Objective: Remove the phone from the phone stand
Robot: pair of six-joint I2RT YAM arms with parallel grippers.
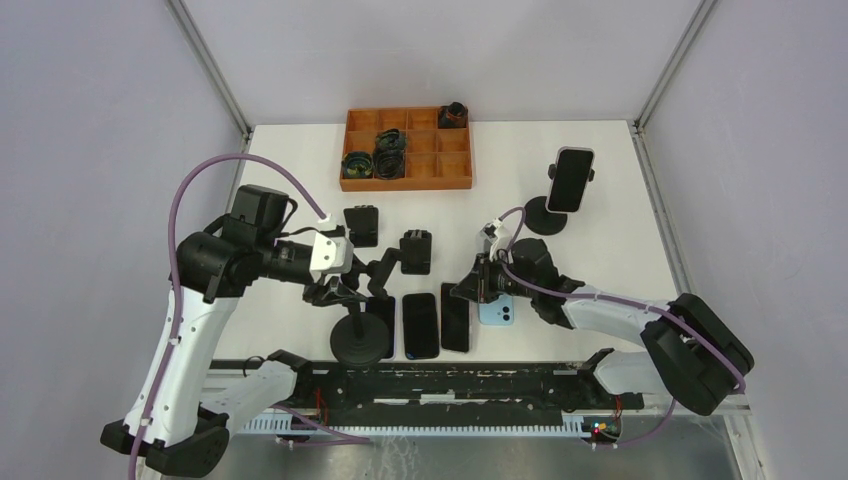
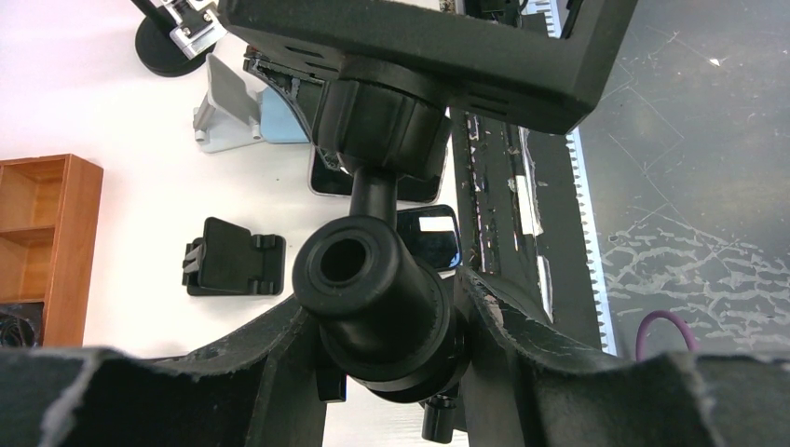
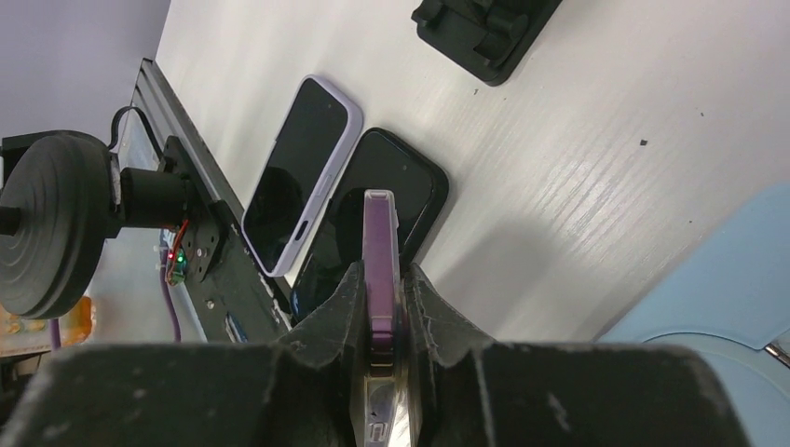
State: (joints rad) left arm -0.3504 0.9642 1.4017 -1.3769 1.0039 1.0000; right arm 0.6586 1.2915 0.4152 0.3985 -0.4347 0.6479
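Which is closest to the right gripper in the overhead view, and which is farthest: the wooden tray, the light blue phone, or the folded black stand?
1. Light blue phone, right beside the right gripper, on its near side.
2. Folded black stand, a little to its left.
3. Wooden tray, towards the table's far edge.

Tray (image 1: 407,150) at back centre of table (image 1: 620,250). Phone (image 1: 570,180) on stand (image 1: 546,215) to its right. Phones (image 1: 421,325) in a row at near edge, second stand (image 1: 361,340) at the row's left end.
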